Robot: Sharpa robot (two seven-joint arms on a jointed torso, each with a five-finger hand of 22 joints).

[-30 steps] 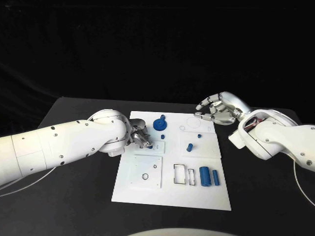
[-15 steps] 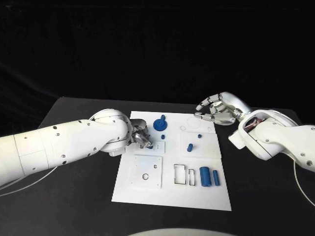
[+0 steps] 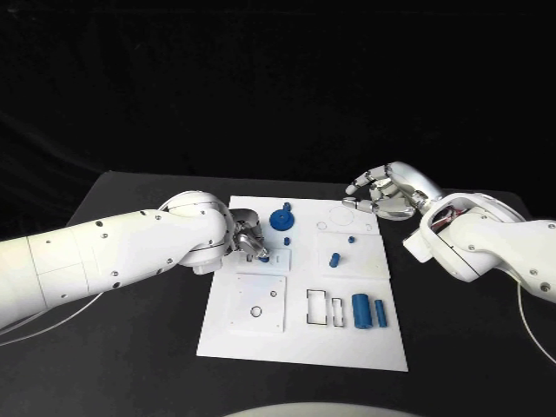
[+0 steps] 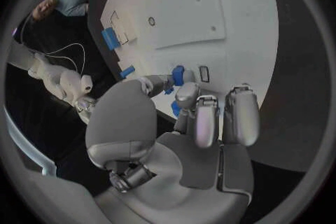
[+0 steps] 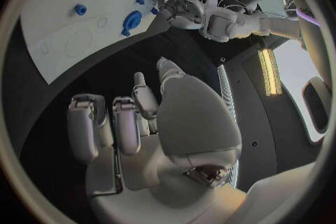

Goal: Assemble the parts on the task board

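Note:
The white task board lies in the middle of the black table. My left hand hovers at the board's left edge and pinches a small blue part between thumb and a finger, low over a small rectangular slot. On the board are a blue round piece, a small peg, an oblong piece and two blue cylinders. Beyond the board's far right corner my right hand hangs in the air with loosely curved fingers and nothing in it.
A raised square plate with small holes sits on the board's near left. Rectangular slots lie beside the cylinders. Bare black table runs along both sides of the board.
My left hand has edged slightly toward the board with the small blue part. The right hand has stayed in place.

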